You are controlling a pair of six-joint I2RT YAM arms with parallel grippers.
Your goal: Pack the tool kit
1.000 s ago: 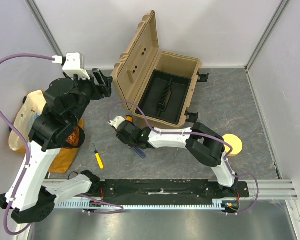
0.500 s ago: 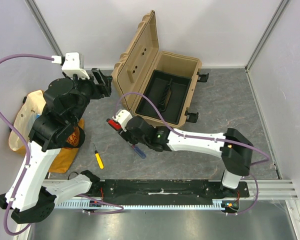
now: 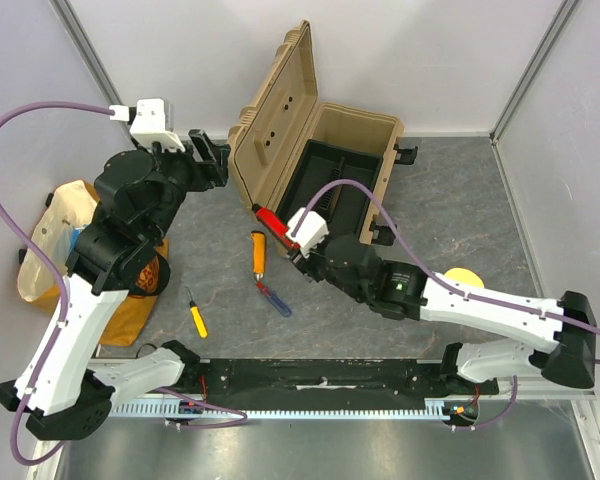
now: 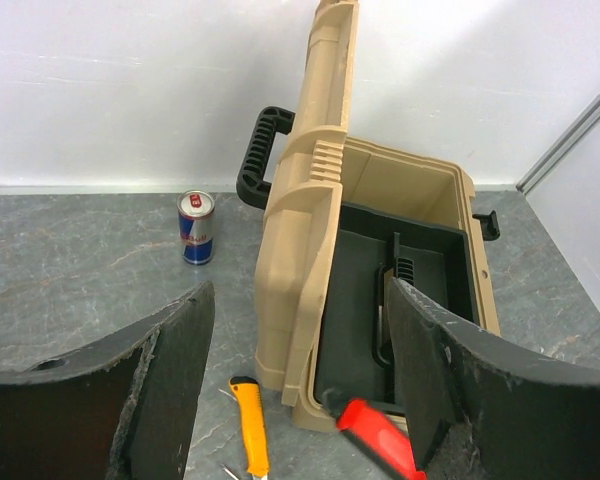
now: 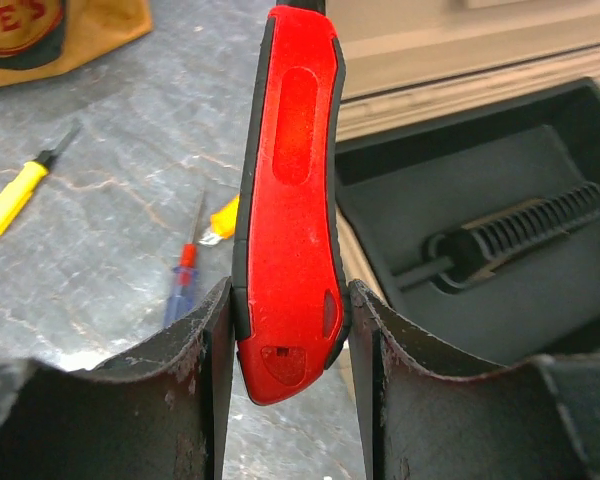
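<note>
Gripping the red utility knife [image 5: 288, 200] tight between the jaws of our right gripper [image 5: 290, 320], we hold it over the near left corner of the open tan toolbox [image 3: 368, 126]. Our left gripper [image 4: 300, 330] hangs beside the raised lid [image 3: 272, 108], jaws wide apart.

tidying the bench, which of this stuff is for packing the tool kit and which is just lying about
For the job: tan toolbox, red-handled tool, orange utility knife, blue-and-red screwdriver, yellow screwdriver.
Lying about: drink can, yellow disc, tan bag.
</note>
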